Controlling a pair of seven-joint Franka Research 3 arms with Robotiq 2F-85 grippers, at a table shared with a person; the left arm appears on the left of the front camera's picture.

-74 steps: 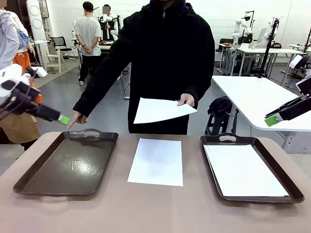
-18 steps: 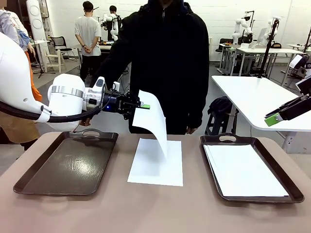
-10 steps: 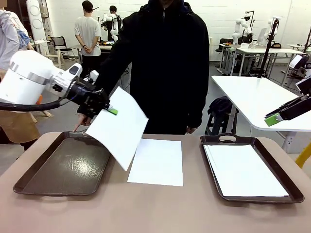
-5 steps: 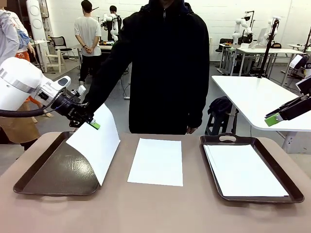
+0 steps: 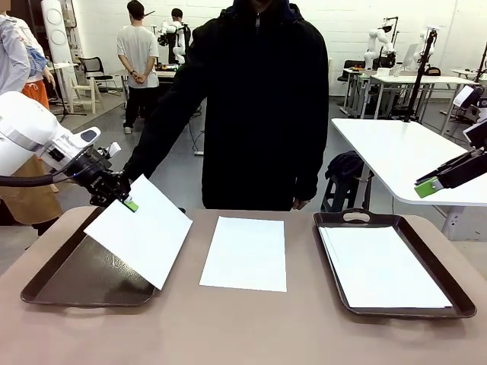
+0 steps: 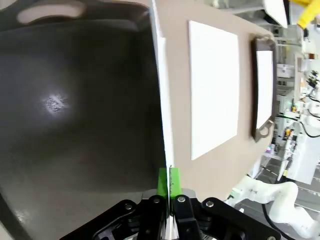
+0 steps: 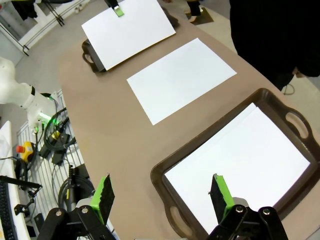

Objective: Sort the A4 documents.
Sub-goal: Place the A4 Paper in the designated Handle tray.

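table (image 5: 243, 327) | left jaws pinch sheet (image 5: 141, 232) | right jaws wide, empty

Bright, even light; glare on left tray (image 6: 55, 102).

Held sheet (image 5: 141, 239): thin white paper, matt, flexing slightly at its free edge. Middle sheet (image 5: 245, 252): the same matt white paper, flat. Stack (image 5: 383, 268) in right tray (image 5: 456, 293): white paper, matt. Both trays look like dark brown moulded plastic; left tray (image 6: 75, 100) has a glossy floor showing a light reflection and a faint grain. Table (image 5: 243, 327): smooth, matt, tan surface. Left arm (image 5: 27, 141): glossy white shell. Pads (image 7: 104, 194): matt green, rubbery-looking
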